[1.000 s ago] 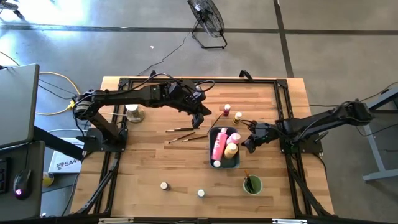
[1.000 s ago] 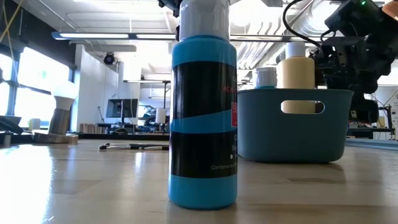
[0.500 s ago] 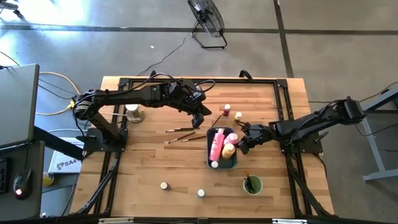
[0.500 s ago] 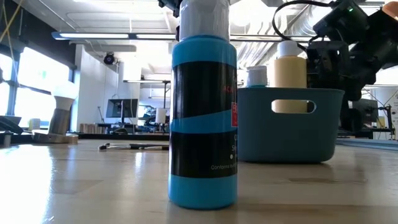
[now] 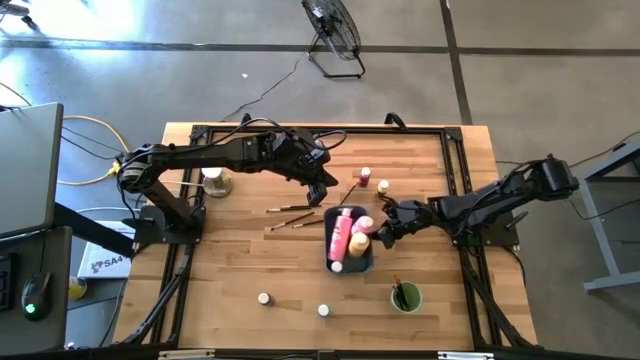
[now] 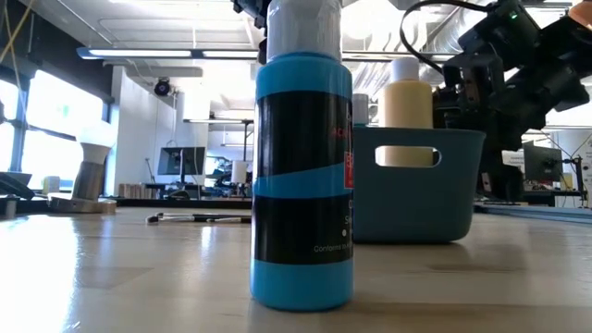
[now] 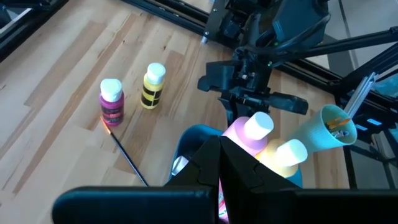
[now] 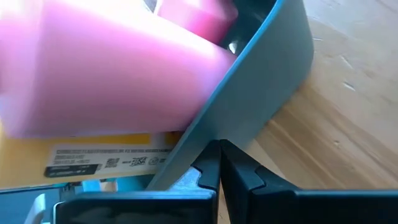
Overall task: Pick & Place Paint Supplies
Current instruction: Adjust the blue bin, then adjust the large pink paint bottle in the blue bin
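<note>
The blue-grey tray (image 5: 349, 240) stands on the table right of centre, with a pink squeeze bottle (image 5: 341, 235), a yellow one (image 5: 361, 240) and a pale-capped jar (image 5: 337, 266) inside. My right gripper (image 5: 386, 232) is shut against the tray's right side. My left gripper (image 5: 322, 192) is shut and hovers just beyond the tray's far end, touching nothing. Two small bottles, magenta (image 5: 366, 176) and yellow (image 5: 383, 186), stand past the tray. Several brushes (image 5: 291, 208) lie left of it. Two jars (image 5: 264, 298) (image 5: 323, 311) stand near the near edge. My right gripper pushes the tray with its shut fingertips (image 8: 210, 163), which lie against the outer face of the tray's right wall (image 8: 249, 93). It comes at the wall from the table's right, slanting down. The tray stays upright with its bottom on the table.
A round green cup (image 5: 406, 297) holding brushes stands near the tray's near right corner. A pale-topped round object (image 5: 213, 181) sits at the far left. In the low view a blue jar (image 6: 303, 176) stands close to the camera and hides part of the tray (image 6: 416, 185).
My right gripper has moved toward the table's left, staying shut and pushing the tray. The tray has slid leftward along the table with its bottles inside, away from the green cup. My left arm has kept still.
</note>
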